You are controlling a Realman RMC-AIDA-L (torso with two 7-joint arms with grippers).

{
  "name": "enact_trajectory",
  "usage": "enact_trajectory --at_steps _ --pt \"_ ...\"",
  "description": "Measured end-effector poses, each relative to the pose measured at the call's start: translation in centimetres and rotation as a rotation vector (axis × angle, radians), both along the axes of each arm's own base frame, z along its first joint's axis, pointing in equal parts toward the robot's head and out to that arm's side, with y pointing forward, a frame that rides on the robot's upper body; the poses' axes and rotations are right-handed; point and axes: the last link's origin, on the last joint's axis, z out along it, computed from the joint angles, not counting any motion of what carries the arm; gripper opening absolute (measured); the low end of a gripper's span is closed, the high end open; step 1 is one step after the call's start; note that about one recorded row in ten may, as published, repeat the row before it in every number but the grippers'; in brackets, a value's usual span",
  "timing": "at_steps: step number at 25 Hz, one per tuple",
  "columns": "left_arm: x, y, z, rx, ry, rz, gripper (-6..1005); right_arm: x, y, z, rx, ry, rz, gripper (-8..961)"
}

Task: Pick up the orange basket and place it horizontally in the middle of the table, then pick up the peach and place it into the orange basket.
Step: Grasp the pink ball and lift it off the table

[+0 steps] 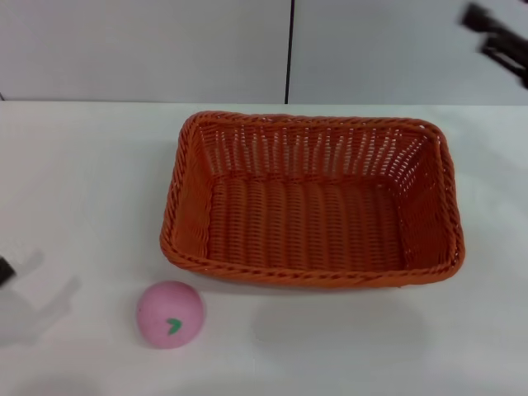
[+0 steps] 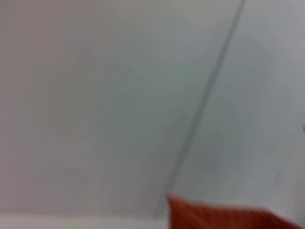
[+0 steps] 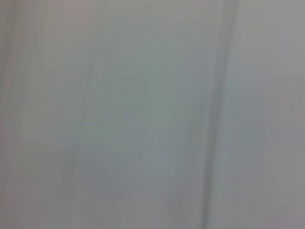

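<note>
The orange basket [image 1: 313, 277] lies lengthwise across the middle of the white table [image 1: 82, 181], open side up and with nothing inside. A corner of the basket [image 2: 224, 217] also shows in the left wrist view. The pale-pink peach [image 1: 170, 313] sits on the table just in front of the basket's front left corner, its green leaf mark facing me. My left gripper [image 1: 29, 309] is a blurred dark tip low at the left edge, a short way left of the peach and apart from it. High at the far right, my right gripper [image 1: 499, 41] hangs above the table behind the basket.
A grey wall with a dark vertical seam [image 1: 289, 49] stands behind the table. Bare tabletop lies left of the basket and in front of it on the right. The right wrist view shows only that wall.
</note>
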Motion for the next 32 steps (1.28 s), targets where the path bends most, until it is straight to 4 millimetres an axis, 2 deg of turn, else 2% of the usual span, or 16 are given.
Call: enact_trajectory --at_steps 5,6,8,9,10,11,12,16,28,32 --pt "0.4 0.9 -1.3 -0.167 0.058 -0.032 738 5.3 -3.0 1.7 0.073 0.218 -0.122 593" --pt "0.6 1.4 -2.6 -0.231 0.087 -0.042 736 6.1 -3.7 2.2 0.093 0.262 -0.134 593" --pt "0.6 1.6 -3.1 -0.248 0.099 -0.044 732 6.6 -4.2 2.4 0.104 0.287 -0.143 593" --pt "0.7 2.1 -4.3 -0.276 0.132 -0.049 731 7.2 -4.6 2.8 0.122 0.311 -0.155 593" --pt "0.7 2.1 -4.3 -0.276 0.132 -0.049 729 7.2 -4.6 2.8 0.122 0.311 -0.155 593" --pt "0.7 2.5 -5.5 -0.297 0.172 -0.05 727 7.6 -5.0 3.0 0.141 0.319 -0.164 593" --pt "0.7 2.5 -5.5 -0.297 0.172 -0.05 725 7.6 -5.0 3.0 0.141 0.319 -0.164 593" --pt "0.8 3.3 -7.5 -0.319 0.18 -0.06 717 8.0 -5.4 3.1 0.153 0.319 -0.176 593" --pt "1.1 3.9 -8.6 -0.351 0.176 -0.068 695 8.0 -5.2 2.7 0.142 0.334 -0.182 593" --pt "1.2 3.9 -8.7 -0.357 0.174 -0.076 508 8.0 -5.3 2.5 0.139 0.339 -0.186 593"
